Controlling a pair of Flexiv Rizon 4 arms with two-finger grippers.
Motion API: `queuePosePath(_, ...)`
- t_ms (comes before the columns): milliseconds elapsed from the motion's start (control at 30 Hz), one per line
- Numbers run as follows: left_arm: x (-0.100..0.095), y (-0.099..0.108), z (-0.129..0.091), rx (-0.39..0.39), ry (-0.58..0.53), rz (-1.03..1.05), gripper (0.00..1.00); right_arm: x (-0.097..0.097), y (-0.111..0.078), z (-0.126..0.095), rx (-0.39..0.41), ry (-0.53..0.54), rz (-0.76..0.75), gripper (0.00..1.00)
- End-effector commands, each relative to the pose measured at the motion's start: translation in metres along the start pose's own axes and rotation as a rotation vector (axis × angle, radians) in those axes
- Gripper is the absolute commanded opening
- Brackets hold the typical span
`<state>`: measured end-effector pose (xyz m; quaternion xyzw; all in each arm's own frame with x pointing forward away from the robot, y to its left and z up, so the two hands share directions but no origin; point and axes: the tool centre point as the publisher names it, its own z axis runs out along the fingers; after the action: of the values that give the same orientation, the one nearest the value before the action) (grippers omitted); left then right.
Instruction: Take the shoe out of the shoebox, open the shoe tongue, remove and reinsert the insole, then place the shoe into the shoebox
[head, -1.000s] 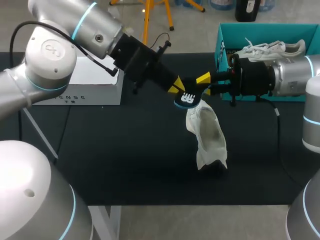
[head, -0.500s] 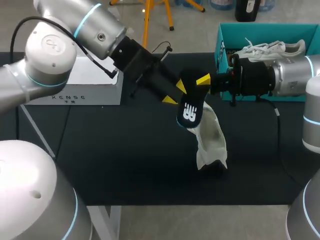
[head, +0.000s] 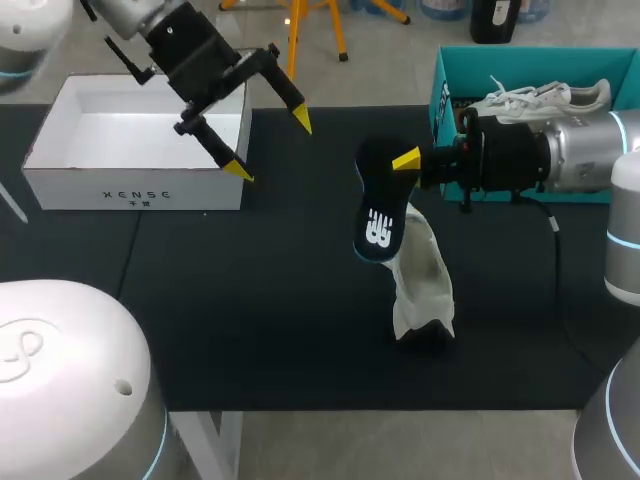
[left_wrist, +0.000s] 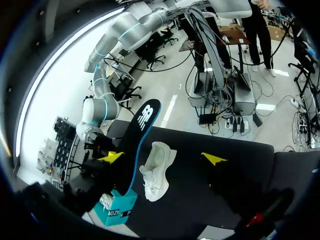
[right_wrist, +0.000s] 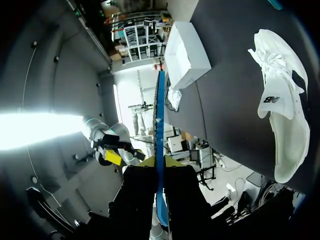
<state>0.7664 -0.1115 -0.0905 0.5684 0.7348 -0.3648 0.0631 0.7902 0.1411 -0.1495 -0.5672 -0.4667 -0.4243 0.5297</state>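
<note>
A black insole (head: 378, 215) with a white logo is held out roughly flat by my right gripper (head: 407, 160), which is shut on its far end above the middle of the table. In the right wrist view the insole (right_wrist: 160, 110) runs edge-on between the right gripper's (right_wrist: 160, 161) fingers. Under it a white shoe (head: 420, 275) stands upright on the black table. My left gripper (head: 270, 145) stands wide open and empty, well left of the insole, by the white box. From the left wrist view, the insole (left_wrist: 142, 137) and shoe (left_wrist: 157, 170) lie far ahead of the left gripper (left_wrist: 162, 158).
A teal shoebox (head: 446, 92) at the back right holds another white shoe (head: 540, 98); my right arm lies in front of it. An open white box (head: 130, 185) stands at the back left, and shows past the insole as the white box (right_wrist: 187, 50) in the right wrist view.
My left gripper let go of the insole, opened wide and drew back left toward the white box. The insole straightened out and is now held roughly flat by the right gripper alone.
</note>
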Motion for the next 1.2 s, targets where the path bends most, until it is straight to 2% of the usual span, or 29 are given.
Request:
queuePosePath(33, -0.016, -0.005, -0.034, -0.098, 0.240, 0.027, 1.00, 0.000, 0.000, 0.002, -0.001, -0.001, 0.001, 0.00)
queuePosePath(133, -0.021, -0.002, -0.033, -0.133, 0.299, 0.026, 1.00, 0.000, 0.000, 0.002, -0.001, -0.001, 0.001, 0.00)
queuePosePath(200, -0.026, 0.001, -0.029, -0.205, 0.358, 0.008, 1.00, 0.000, 0.000, 0.002, -0.001, -0.001, 0.001, 0.00)
queuePosePath(667, -0.026, 0.001, -0.029, -0.205, 0.358, 0.008, 1.00, 0.000, 0.000, 0.002, -0.001, -0.001, 0.001, 0.00)
queuePosePath(733, -0.044, 0.002, -0.026, -0.286, 0.494, 0.117, 1.00, 0.000, 0.000, 0.002, -0.001, -0.001, 0.001, 0.00)
queuePosePath(767, -0.049, 0.004, -0.025, -0.321, 0.508, 0.169, 1.00, 0.000, 0.000, 0.002, -0.001, -0.001, 0.001, 0.00)
queuePosePath(833, -0.057, 0.016, -0.020, -0.342, 0.572, 0.207, 1.00, 0.000, 0.000, 0.002, -0.001, -0.001, 0.001, 0.00)
queuePosePath(1000, -0.071, 0.036, -0.010, -0.392, 0.614, 0.265, 1.00, 0.000, 0.000, 0.002, -0.001, -0.001, 0.001, 0.00)
queuePosePath(1200, -0.084, 0.040, -0.011, -0.410, 0.599, 0.254, 1.00, 0.000, 0.000, 0.002, -0.001, -0.001, 0.001, 0.00)
